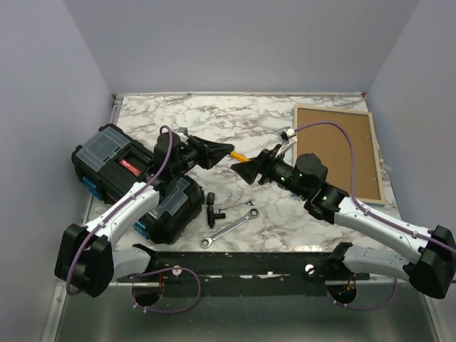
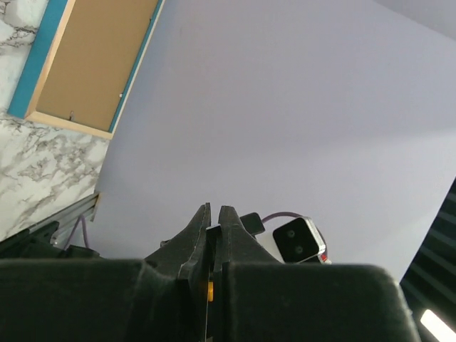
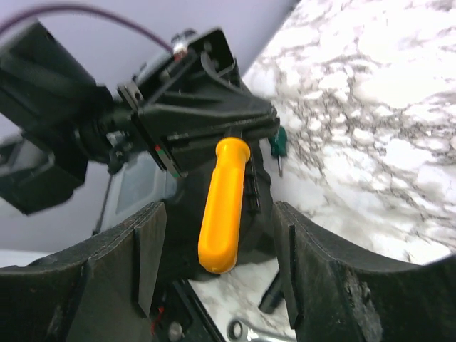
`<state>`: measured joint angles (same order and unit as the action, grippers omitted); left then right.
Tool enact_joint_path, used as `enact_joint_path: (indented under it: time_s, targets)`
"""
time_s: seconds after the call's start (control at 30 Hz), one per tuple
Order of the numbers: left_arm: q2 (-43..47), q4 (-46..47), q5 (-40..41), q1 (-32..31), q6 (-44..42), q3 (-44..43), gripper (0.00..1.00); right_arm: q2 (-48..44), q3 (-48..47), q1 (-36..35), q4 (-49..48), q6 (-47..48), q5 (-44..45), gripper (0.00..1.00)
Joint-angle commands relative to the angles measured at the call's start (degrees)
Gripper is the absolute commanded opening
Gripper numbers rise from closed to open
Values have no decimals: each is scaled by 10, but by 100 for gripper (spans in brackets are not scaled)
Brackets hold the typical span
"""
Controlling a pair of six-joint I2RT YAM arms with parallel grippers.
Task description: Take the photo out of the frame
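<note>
While the frame (image 1: 335, 153) lies brown back up at the far right of the worktop (image 1: 178, 114), the left gripper (image 1: 229, 149) and right gripper (image 1: 241, 167) meet mid-worktop.
Left jaws clamped on a yellow-handled tool (image 3: 224, 206) — right jaws apart, one either side of its handle.

Two wrenches (image 1: 229, 229) lie on the marble tabletop (image 1: 242, 117), right of the black toolbox (image 1: 110, 162); a yellow handle (image 3: 222, 205) is held in the air between the grippers.

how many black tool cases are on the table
2. One black tool case sits at the table's left edge; the second tool case lies just nearer the arm bases, partly under the left arm. More could be hidden there.
</note>
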<state>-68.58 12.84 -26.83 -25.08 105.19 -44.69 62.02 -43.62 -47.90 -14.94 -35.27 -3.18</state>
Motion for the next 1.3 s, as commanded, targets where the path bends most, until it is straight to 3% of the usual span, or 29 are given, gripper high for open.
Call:
enact_joint_path:
  time_s: [0.0, 0.33, 0.73, 0.77, 0.9, 1.0, 1.1, 1.13, 1.27]
  targets:
    - [18, 59, 26, 4, 81, 13, 0, 15, -19, -12, -69, -17, 87, 65]
    - [23, 60, 34, 4, 88, 17, 0, 72, -76, -32, -55, 0, 130, 41]
    - [29, 56, 40, 5, 85, 22, 0, 86, -92, -41, -36, 10, 165, 40]
    - [29, 57, 40, 5, 84, 22, 0, 86, -94, -42, -34, 10, 166, 37]
    - [31, 56, 43, 4, 84, 21, 0, 94, -102, -41, -31, 12, 156, 5]
    - [28, 55, 35, 5, 78, 20, 2, 101, -110, -42, -13, 10, 175, 0]
    - [29, 0, 27, 6, 33, 8, 82, 98, -114, -41, 19, 11, 205, 1]
    - [31, -33, 31, 7, 8, 2, 95, 93, -113, -41, 33, 12, 221, 1]
    - [49, -88, 65, 12, -67, 10, 99, 77, -105, -24, 76, 25, 248, 0]
